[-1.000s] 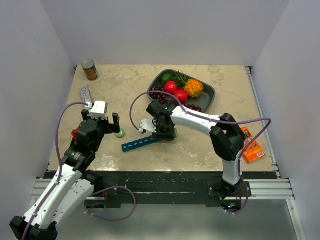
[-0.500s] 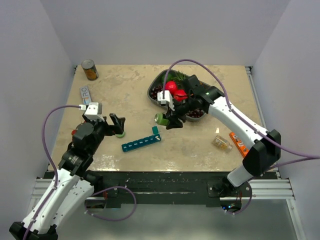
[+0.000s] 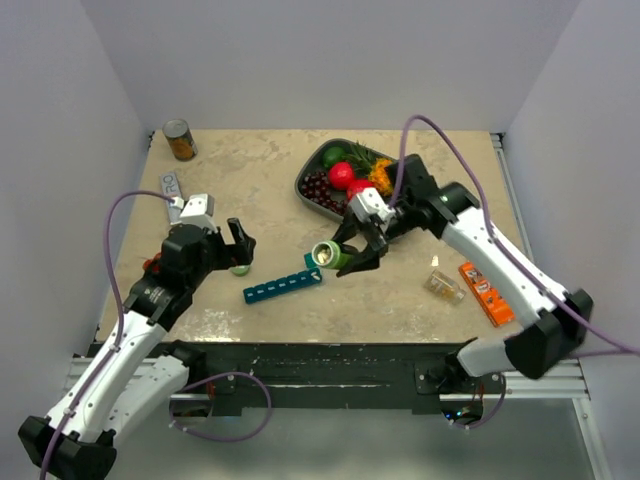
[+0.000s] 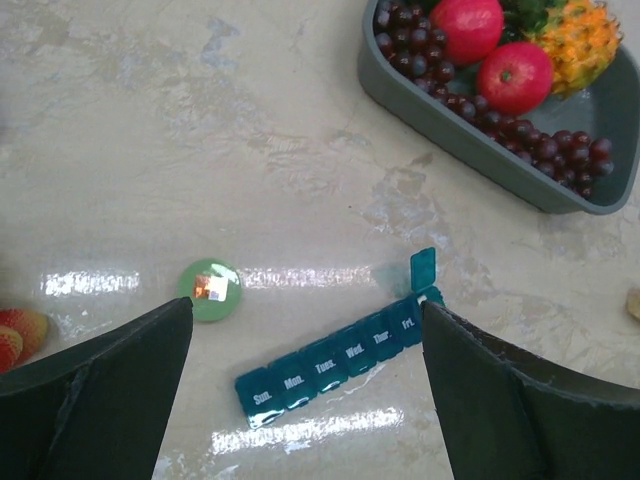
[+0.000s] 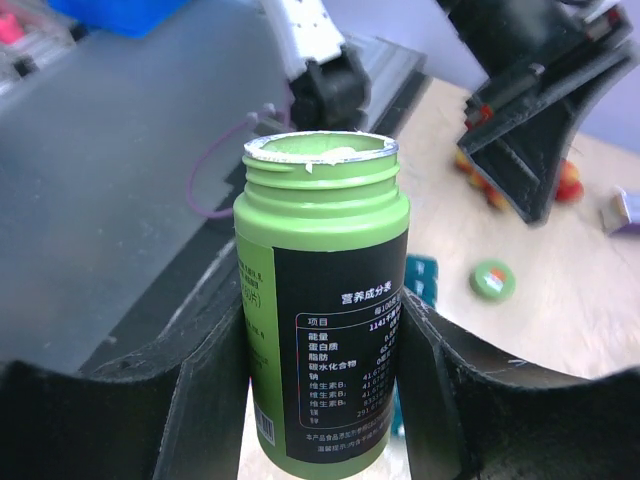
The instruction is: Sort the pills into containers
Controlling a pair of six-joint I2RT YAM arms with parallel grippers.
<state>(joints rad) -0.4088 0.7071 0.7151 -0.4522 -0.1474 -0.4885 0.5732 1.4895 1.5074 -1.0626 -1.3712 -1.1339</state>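
Note:
The teal pill-organizer strip (image 3: 283, 285) lies flat on the table, with its right-end lid (image 3: 310, 260) flipped up. My right gripper (image 3: 347, 258) is shut on an uncapped green pill bottle (image 3: 328, 256) and holds it tipped over well above the strip's open end. In the right wrist view the bottle (image 5: 320, 320) sits between both fingers, and no pills show. The bottle's green cap (image 3: 240, 268) lies on the table left of the strip. My left gripper (image 3: 236, 247) is open and empty above the cap. In the left wrist view the strip (image 4: 335, 360) lies between its spread fingers.
The dark grey fruit tray (image 3: 303, 180) stands behind the right gripper. A tin can (image 3: 179, 139) is at the far left corner and a white pack (image 3: 172, 188) is near it. An orange packet (image 3: 482, 290) and a small clear packet (image 3: 443, 286) lie at the right. A strawberry (image 4: 15, 335) is near the left arm.
My right arm has swung out to the right, lifted the bottle off the table and tipped it toward the strip's open end. The left gripper has shifted slightly right.

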